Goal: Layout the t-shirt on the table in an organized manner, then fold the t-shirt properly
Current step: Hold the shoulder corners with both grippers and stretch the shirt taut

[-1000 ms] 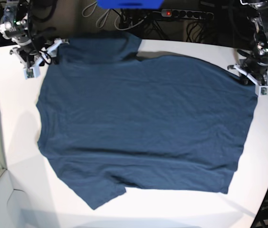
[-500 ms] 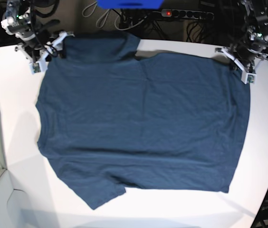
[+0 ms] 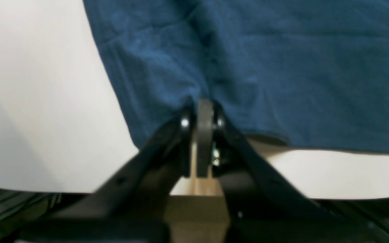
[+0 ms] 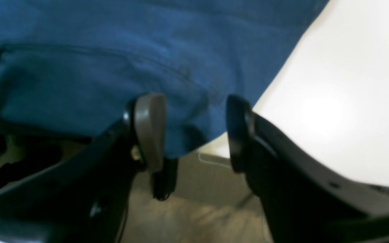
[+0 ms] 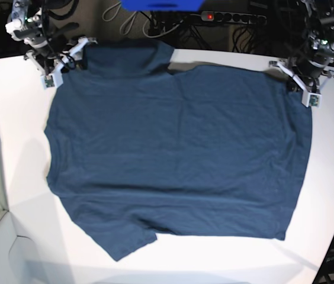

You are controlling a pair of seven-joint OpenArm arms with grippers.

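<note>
Behind the far edge, a dark area is seen, crowded with black cables (image 5: 155, 23). A light-coloured looped cable is laid there, beside a blue object (image 5: 161, 5) cut off by the frame. A brownish floor (image 4: 198, 209), blurred, is seen in the right wrist view.

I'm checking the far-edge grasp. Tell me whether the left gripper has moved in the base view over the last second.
Yes. The left gripper has moved toward the table's far edge and slightly inward, away from the right edge, now pinching the t-shirt's corner.
</note>
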